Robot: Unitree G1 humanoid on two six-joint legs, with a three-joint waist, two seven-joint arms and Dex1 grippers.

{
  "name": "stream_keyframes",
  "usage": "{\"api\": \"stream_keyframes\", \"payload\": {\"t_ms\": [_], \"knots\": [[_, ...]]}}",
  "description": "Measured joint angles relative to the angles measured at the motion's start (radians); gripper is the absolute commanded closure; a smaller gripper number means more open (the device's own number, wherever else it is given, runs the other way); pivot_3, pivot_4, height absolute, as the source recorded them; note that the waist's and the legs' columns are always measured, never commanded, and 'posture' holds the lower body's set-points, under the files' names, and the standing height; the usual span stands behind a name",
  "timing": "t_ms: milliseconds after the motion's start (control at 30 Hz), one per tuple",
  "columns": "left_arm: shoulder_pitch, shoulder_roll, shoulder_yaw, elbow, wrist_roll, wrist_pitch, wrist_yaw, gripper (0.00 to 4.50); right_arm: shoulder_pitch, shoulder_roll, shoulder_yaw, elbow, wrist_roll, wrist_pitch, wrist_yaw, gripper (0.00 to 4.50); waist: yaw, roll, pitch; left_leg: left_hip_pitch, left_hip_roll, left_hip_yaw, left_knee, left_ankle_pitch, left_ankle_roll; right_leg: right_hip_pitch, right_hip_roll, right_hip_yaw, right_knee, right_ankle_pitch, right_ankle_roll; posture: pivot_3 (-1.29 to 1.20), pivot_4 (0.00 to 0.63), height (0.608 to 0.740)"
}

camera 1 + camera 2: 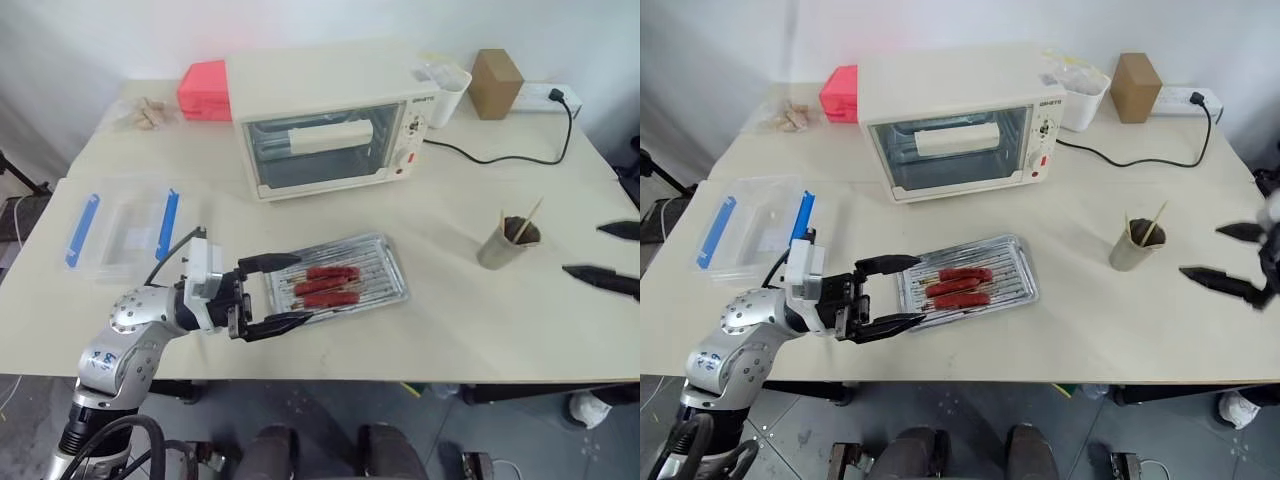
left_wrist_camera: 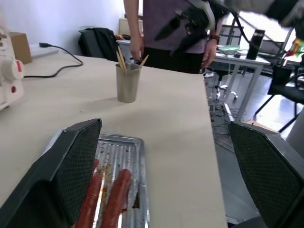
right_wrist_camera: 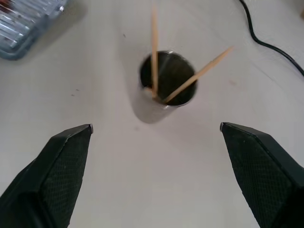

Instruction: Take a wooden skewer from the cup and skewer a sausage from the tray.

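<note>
Your left gripper is wide open and holds nothing. It sits at the left end of the silver tray, close to the front edge of the table. Three red sausages lie side by side in the tray. Your right gripper is wide open too, and it is empty. It hangs near the right edge of the table, just beside the grey-brown cup. Thin wooden skewers stand tilted in the cup. A white toaster oven stands behind the tray.
</note>
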Motion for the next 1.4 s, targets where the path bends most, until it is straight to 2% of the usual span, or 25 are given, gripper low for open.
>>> {"api": "stream_keyframes", "payload": {"t_ms": [133,267,333,600,1000,1100,1233,1400], "knots": [[0.020,-0.001,0.004,0.004,0.006,-0.012,0.002,0.00,-0.315,-0.030,0.268,0.041,-0.059,0.109,0.004,0.02,0.001,0.001,0.001,-0.004,0.000,0.000,-0.001,0.000,-0.001,-0.005,-0.001,0.000,-0.001,0.000,0.000,0.00,0.150,0.740],[0.051,-0.001,0.010,-0.003,0.007,-0.020,0.015,0.00,-0.472,-0.061,0.470,-0.017,-0.144,0.238,0.043,0.02,0.004,0.003,0.002,-0.007,-0.001,0.000,-0.002,0.000,-0.001,-0.008,-0.001,0.000,-0.001,0.000,0.000,0.00,0.150,0.740],[0.068,-0.001,0.013,-0.010,0.008,-0.023,0.023,0.00,-0.512,-0.074,0.520,-0.060,-0.166,0.302,0.060,0.02,0.003,0.003,0.002,-0.010,-0.001,-0.001,-0.002,-0.001,-0.001,-0.009,-0.001,-0.001,0.000,0.000,0.000,0.00,0.150,0.740],[0.092,-0.002,0.013,-0.017,0.008,-0.034,0.047,0.00,-0.555,-0.035,0.587,-0.120,-0.209,0.448,0.040,0.02,0.003,0.003,0.002,-0.018,-0.002,0.002,0.002,0.000,-0.001,-0.020,0.000,-0.003,0.006,0.000,0.000,0.00,0.150,0.740],[0.087,-0.001,0.013,-0.019,0.009,-0.035,0.052,0.00,-0.595,0.051,0.633,-0.073,-0.279,0.446,0.020,0.02,0.000,0.003,0.002,-0.017,-0.002,0.004,0.007,0.001,-0.001,-0.022,0.000,-0.003,0.013,0.000,0.000,0.00,0.150,0.740],[0.089,-0.001,0.013,-0.019,0.009,-0.035,0.056,0.00,-0.595,0.063,0.634,-0.064,-0.296,0.434,0.019,0.60,0.002,0.003,0.002,-0.018,-0.003,0.003,0.008,0.001,-0.001,-0.022,0.000,-0.003,0.014,0.000,0.000,0.00,0.150,0.740],[0.092,-0.001,0.013,-0.020,0.009,-0.035,0.058,0.00,-0.595,0.064,0.635,-0.043,-0.322,0.409,0.020,1.81,0.001,0.003,0.002,-0.018,-0.003,0.003,0.009,0.001,0.000,-0.022,0.000,-0.002,0.014,0.000,0.000,0.00,0.150,0.740],[0.092,0.000,0.013,-0.022,0.009,-0.035,0.060,0.00,-0.594,0.064,0.635,-0.033,-0.346,0.390,0.028,3.61,0.001,0.003,0.002,-0.018,-0.003,0.003,0.009,0.001,0.000,-0.022,0.000,-0.002,0.014,0.000,0.000,0.00,0.150,0.740]]}}
